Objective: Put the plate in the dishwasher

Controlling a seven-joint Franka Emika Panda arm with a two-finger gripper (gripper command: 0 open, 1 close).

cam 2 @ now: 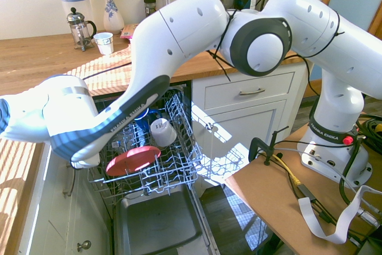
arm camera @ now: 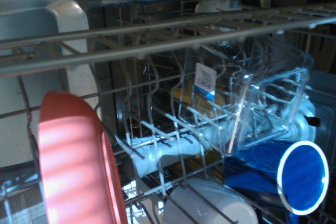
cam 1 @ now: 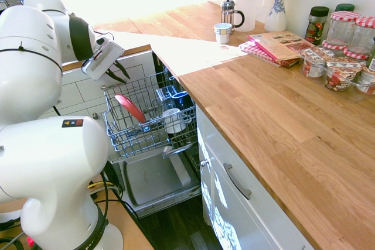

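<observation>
Now the plate (cam 1: 130, 108) leans among the tines of the dishwasher (cam 1: 153, 122) rack, and my gripper (cam 1: 117, 72) hangs above it with fingers slightly apart, holding nothing. I'd back away straight up, clear of the wires, so nothing gets nudged.

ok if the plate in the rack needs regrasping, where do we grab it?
Take the plate by its upper rim, coming down from above. It stands on edge, tilted, between the tines of the dishwasher's rack, so only the top arc is free; its lower edge sits among the wires. Pinch across the thin rim, one finger on each face. The gripper hangs just above it.
</observation>
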